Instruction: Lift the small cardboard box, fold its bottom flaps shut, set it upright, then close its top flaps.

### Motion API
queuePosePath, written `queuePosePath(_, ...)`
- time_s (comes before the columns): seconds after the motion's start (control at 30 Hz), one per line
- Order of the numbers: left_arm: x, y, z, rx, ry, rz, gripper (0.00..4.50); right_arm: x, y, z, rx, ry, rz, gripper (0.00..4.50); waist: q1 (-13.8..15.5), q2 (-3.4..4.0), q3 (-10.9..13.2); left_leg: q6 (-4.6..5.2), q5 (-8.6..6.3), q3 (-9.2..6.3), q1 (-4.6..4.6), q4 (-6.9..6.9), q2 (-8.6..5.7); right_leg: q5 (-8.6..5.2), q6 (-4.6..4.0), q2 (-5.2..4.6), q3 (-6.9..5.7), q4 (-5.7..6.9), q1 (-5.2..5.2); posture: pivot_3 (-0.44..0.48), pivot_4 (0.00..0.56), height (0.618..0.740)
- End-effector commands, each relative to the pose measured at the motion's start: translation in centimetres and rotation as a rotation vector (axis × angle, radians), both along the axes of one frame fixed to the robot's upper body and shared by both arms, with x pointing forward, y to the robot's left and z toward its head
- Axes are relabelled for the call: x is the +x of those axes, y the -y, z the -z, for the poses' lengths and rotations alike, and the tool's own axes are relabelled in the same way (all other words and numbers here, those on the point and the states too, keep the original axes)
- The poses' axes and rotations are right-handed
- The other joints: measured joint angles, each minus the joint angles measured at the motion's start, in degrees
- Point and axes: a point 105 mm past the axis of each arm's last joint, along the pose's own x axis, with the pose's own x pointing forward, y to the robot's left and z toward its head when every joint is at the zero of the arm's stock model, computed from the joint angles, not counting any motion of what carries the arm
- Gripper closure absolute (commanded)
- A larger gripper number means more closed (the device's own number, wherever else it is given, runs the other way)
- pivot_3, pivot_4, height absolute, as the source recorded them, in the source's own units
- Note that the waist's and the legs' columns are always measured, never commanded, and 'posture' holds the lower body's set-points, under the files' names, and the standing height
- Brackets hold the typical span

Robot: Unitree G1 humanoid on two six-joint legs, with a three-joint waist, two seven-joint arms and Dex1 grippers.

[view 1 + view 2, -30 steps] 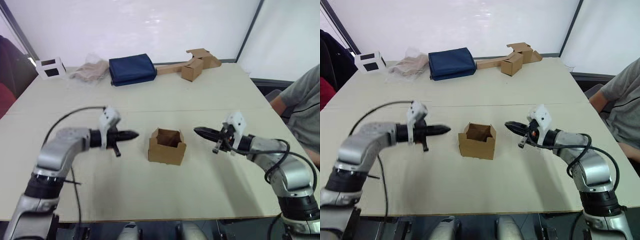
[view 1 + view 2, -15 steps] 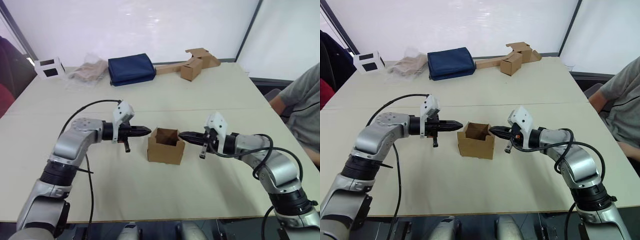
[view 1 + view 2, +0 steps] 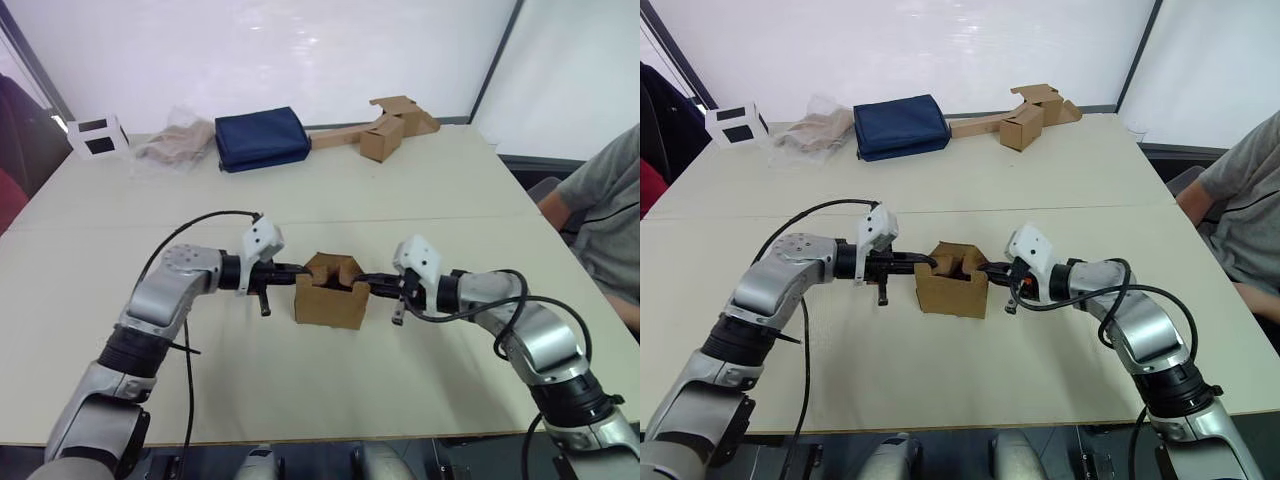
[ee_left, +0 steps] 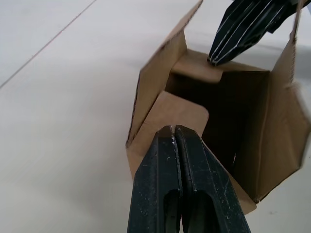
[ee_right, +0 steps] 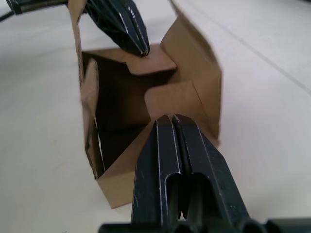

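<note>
We had the small cardboard box (image 3: pixel 332 293) in the middle of the table (image 3: pixel 430 180), open end up, so it pointed up more than sideways. Our left gripper (image 4: pixel 176 141) and right gripper (image 5: pixel 171 127) were both pinched tight with nothing held, each tip pressing a flap. It was probably already lifted and set back down. If we pushed unevenly, the box could slide or tip over.
</note>
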Motion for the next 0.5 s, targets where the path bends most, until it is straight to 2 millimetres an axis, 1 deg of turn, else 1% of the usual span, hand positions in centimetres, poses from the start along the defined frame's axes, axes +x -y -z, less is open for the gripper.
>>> queuePosePath(0.03,-0.2,0.2,-0.1,0.006,0.027,0.010,4.46,0.2,-0.4,-0.3,-0.015,0.036,-0.019,4.50,0.0,0.00,0.0,0.00,0.00,0.00,0.00,0.01,0.00,0.00,0.00,0.00,0.00,0.00,0.01,0.000,0.150,0.740)
queuePosePath(0.2,-0.2,0.2,0.1,0.007,0.028,0.008,4.46,0.5,-0.4,-0.4,-0.013,0.042,-0.022,4.50,0.0,0.00,0.0,0.00,0.00,0.00,0.01,0.01,0.00,0.00,0.00,0.00,0.00,0.01,0.01,0.000,0.150,0.740)
queuePosePath(0.33,-0.4,0.5,0.4,0.004,0.030,0.014,4.46,0.2,-0.7,-1.5,0.035,0.050,-0.048,4.50,0.0,0.00,0.0,0.00,0.00,0.00,0.01,0.01,0.00,0.00,0.00,0.00,0.00,0.02,0.01,0.000,0.150,0.740)
queuePosePath(0.5,-0.4,0.5,-0.2,-0.021,0.022,0.009,4.46,0.0,-0.7,-1.6,0.020,0.053,-0.066,4.50,0.0,0.00,0.0,0.00,0.00,0.00,0.01,0.01,0.00,0.00,0.00,-0.01,0.00,0.02,0.01,0.000,0.150,0.740)
